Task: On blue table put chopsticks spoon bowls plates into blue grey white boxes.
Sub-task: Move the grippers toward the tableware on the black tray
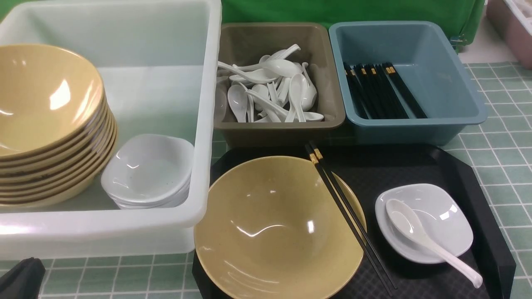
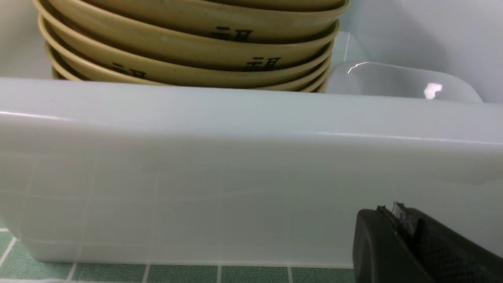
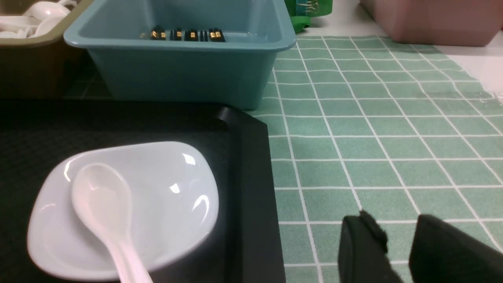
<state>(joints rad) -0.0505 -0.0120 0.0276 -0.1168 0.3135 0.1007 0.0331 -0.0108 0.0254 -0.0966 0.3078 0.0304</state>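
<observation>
From the front, a full setting waits on the black tray (image 1: pixel 478 187) at six o'clock. The yellow bowl (image 1: pixel 270 228) has the chopsticks (image 1: pixel 345 211) laid across its rim at three o'clock, and the spoon (image 1: pixel 424 238) rests in the white plate (image 1: pixel 449 216) further right. Nothing is lifted, so I judge a sorting round is only opening. The chopsticks look the likely first pick, bound for the blue box (image 1: pixel 440 74) at one o'clock. The left gripper (image 1: pixel 20 276) sits low at seven o'clock. Its wrist view shows it clenched and empty, facing the white box (image 2: pixel 235 157) wall. The right wrist view shows the right gripper (image 3: pixel 395 226) parted and seemingly empty, though cropped, low over the cloth (image 3: pixel 373 129) beside the tray's corner.
</observation>
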